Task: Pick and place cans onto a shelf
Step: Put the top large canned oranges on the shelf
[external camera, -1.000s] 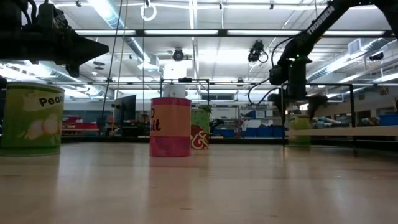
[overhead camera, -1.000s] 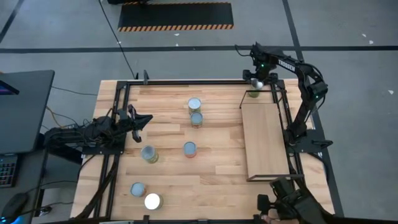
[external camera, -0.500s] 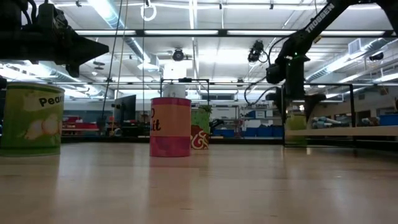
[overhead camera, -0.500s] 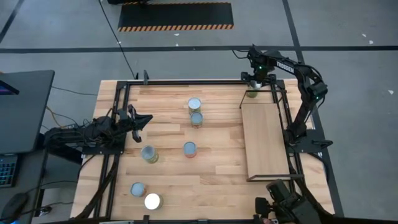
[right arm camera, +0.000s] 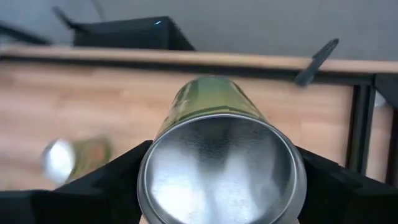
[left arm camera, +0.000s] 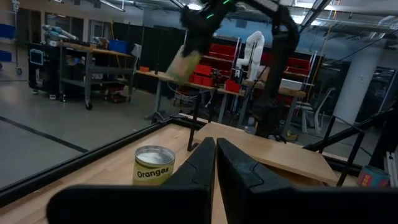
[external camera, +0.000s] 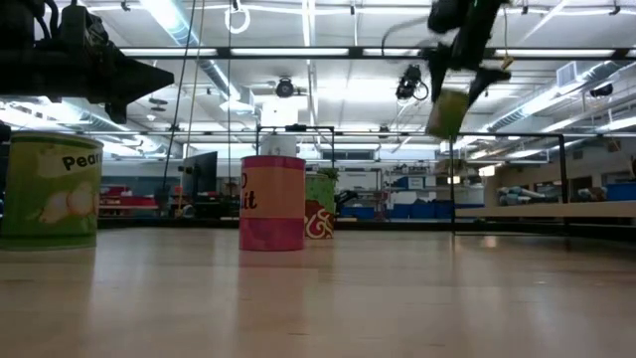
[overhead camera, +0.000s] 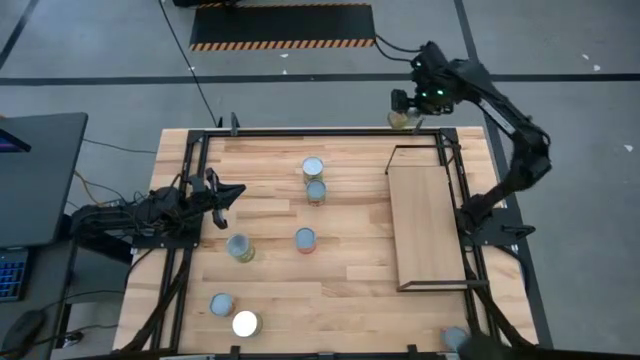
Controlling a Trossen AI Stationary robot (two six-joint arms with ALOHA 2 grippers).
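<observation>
Can (overhead camera: 402, 119) is pinched in your right gripper (overhead camera: 408, 108), up beyond the table's far edge — next, lower it upright onto the shelf (overhead camera: 428, 225). Left gripper (overhead camera: 226, 193) rests pressed together.

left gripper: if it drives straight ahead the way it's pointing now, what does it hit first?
Nothing close ahead; it would pass over the Oranges can, standing just beyond the shut left gripper and slightly off its line in the left wrist view. What it might meet farther on, toward the shelf, is unclear.

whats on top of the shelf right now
Nothing shows on the shelf: its wood panel lies bare in the high view. The right hand holds an olive can in the air beyond its far end.
</observation>
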